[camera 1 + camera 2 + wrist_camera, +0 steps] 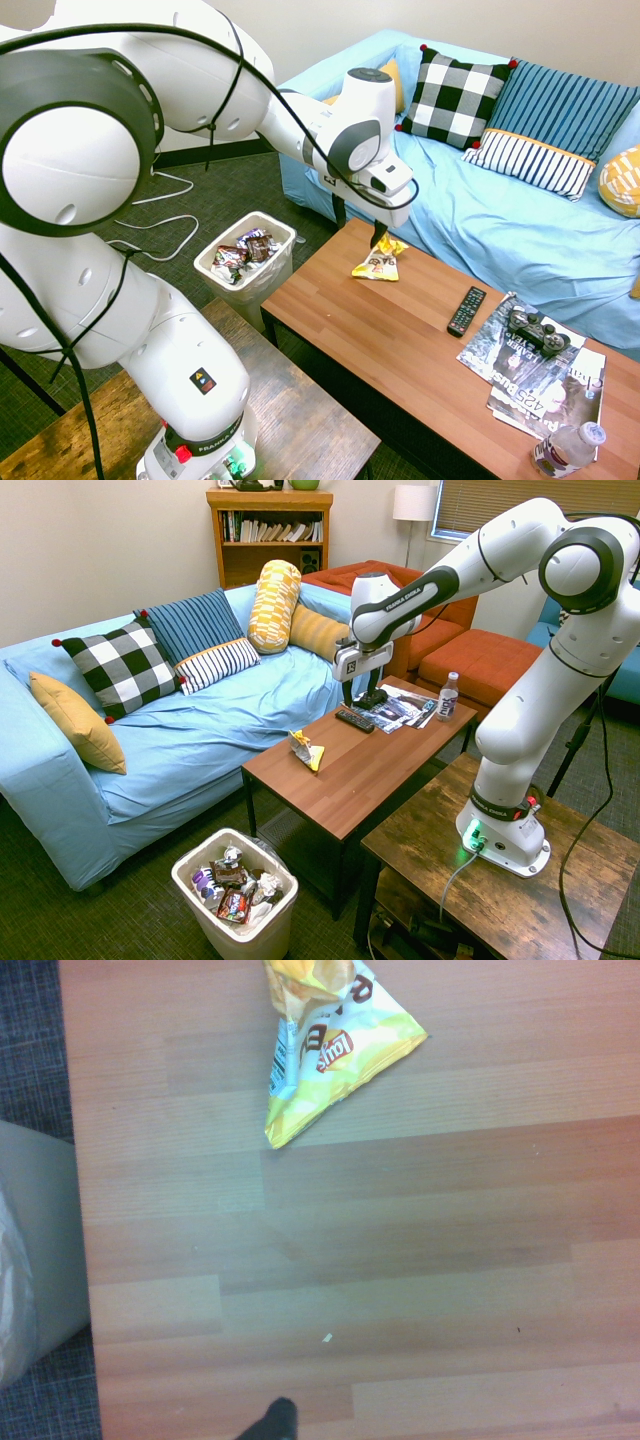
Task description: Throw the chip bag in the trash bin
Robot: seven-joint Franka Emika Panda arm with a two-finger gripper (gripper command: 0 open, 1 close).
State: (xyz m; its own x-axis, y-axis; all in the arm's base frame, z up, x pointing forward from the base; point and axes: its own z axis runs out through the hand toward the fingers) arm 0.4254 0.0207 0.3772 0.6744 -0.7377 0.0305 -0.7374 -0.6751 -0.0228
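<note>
Chip bag (379, 264), yellow and white, lies on the wooden table (330, 310), near the end closest to the trash bin (268, 288). The wrist view alone makes its red "Lay's" logo readable; there, the bag is wholly apart from the dark fingertip at the picture's edge. The end effector (361, 698) has its fingers spread, with nothing between them, and hangs over the table.

From the first exterior view, print on the magazines (520, 415) and the buttons of the remote control (466, 311) come out clearly, as does the game controller (539, 332) lying on the magazines. Only the second exterior view takes in the bookcase (216, 540), with books on its shelf, and the floor lamp (414, 504).

The white bin stands on the floor beside the table, holding crumpled wrappers (234, 905) in brown, red and purple, with white scraps among them. A capped plastic bottle (448, 697) with a label stands upright at the table's other end.
</note>
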